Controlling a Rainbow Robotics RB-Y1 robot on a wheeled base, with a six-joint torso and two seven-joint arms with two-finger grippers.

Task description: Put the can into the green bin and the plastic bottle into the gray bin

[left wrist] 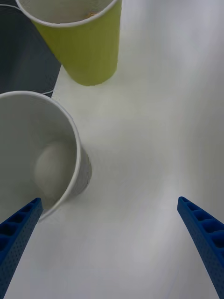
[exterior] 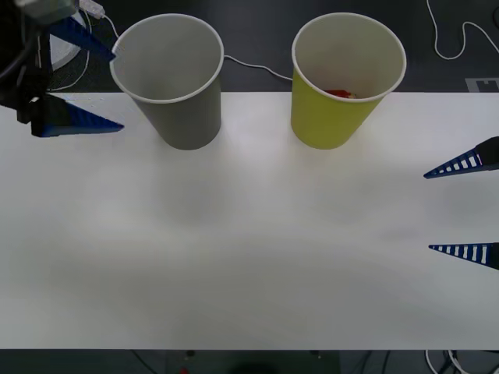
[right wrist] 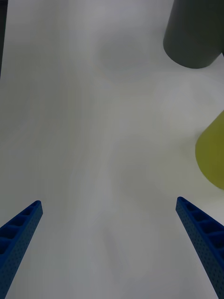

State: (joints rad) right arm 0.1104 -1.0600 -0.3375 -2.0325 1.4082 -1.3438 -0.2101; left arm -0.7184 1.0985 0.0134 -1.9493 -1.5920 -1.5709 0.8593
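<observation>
The can (exterior: 341, 94) lay inside the green bin (exterior: 331, 117), its long axis hidden from me. The gray bin (exterior: 183, 113) stood upright left of that bin. My left gripper (exterior: 100, 86) and right gripper (exterior: 451, 210) were wide open, holding nothing.

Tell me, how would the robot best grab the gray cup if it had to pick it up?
Judging by its pose, probably by the rim. The gray bin stands upright with its mouth open, looks empty inside, and its wall tapers downward, so a side squeeze might slip. The left gripper, open beside it, could come from above and pinch the near wall, one finger inside and one outside.
</observation>
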